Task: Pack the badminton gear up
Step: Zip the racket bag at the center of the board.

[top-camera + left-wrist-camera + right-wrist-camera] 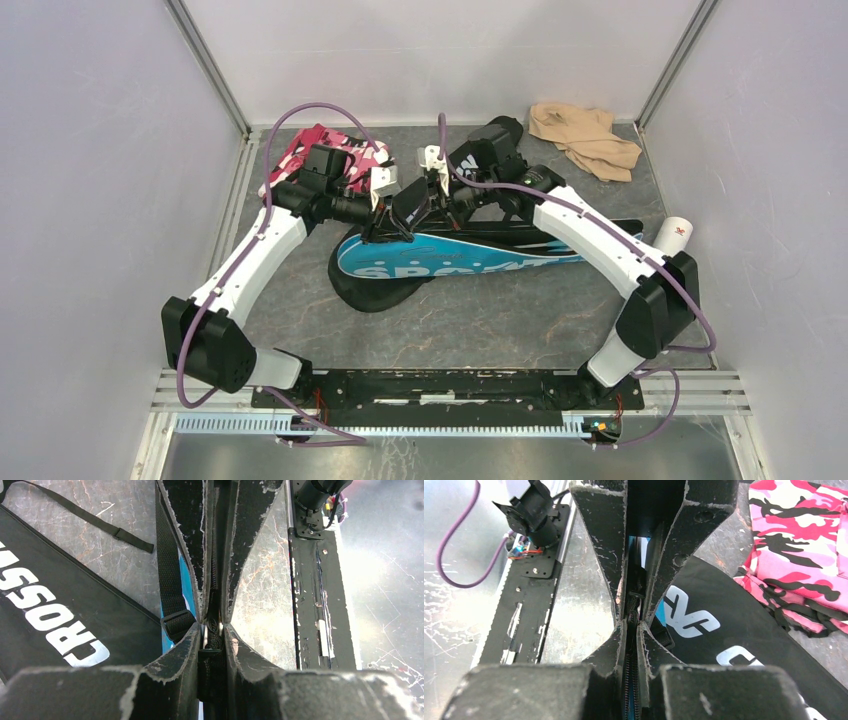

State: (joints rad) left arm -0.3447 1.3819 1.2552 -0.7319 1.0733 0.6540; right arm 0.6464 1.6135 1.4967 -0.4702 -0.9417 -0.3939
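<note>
The blue "SPORT" cover (pixel 450 260) lies across the middle of the table. Both grippers meet at its upper edge. My left gripper (pixel 377 220) is shut on the cover's black edge at the end of the zipper. It also shows in the left wrist view (pixel 214 628). My right gripper (pixel 408 208) faces it tip to tip and is shut on the zipper pull of the same cover, as the right wrist view (pixel 629 625) shows. The black "CROSSWAY" cover (pixel 50 630) lies beside them. A white tube (pixel 677 234) lies at the right. No rackets or shuttlecocks show.
A pink camouflage cloth (pixel 325 155) lies at the back left, close to the left wrist. A beige cloth (pixel 585 135) lies at the back right. A black strap with a buckle (pixel 170 580) hangs off the blue cover. Walls close in the table on three sides.
</note>
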